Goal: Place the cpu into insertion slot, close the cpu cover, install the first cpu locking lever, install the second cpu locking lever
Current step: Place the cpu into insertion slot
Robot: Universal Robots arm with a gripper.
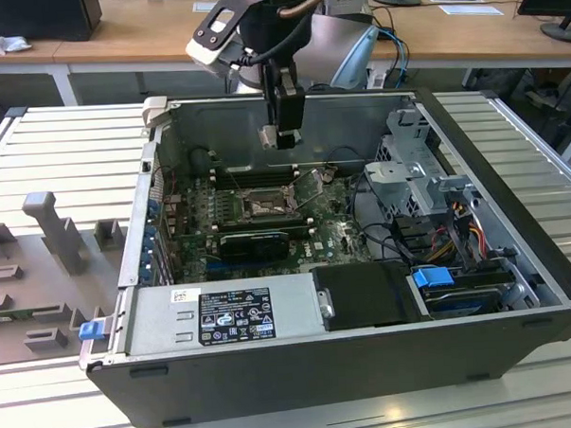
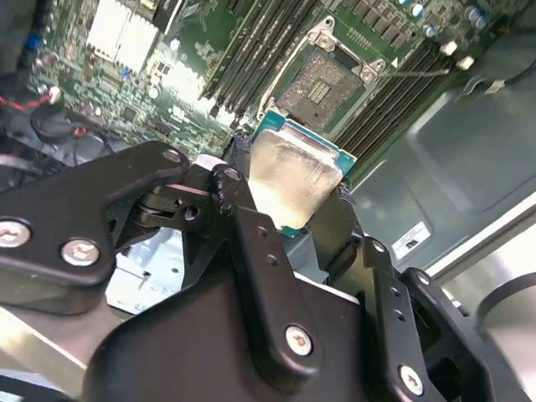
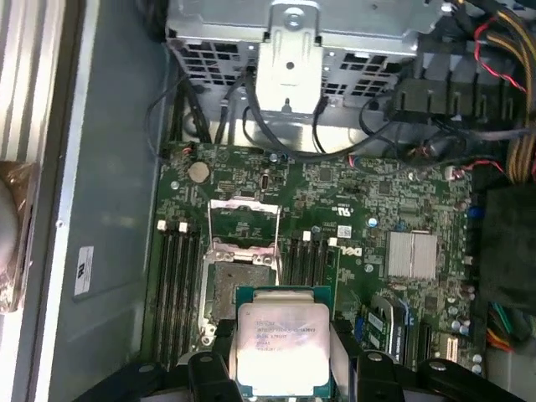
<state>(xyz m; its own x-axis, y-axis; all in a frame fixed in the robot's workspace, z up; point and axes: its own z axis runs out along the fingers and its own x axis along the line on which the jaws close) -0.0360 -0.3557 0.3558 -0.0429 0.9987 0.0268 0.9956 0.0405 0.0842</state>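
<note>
Open air over insertion slot (image 3: 234,280), between memory slots (image 3: 177,289).

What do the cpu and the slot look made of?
The cpu: metal top, silvery-grey with a smeared, brushed sheen, on a thin green board, likely fibreglass. The slot: grey metal surround that glints dully, and a dark centre, possibly plastic.

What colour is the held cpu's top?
Pale silvery-grey, with a green rim; the cpu shows best in the first wrist view.
</note>
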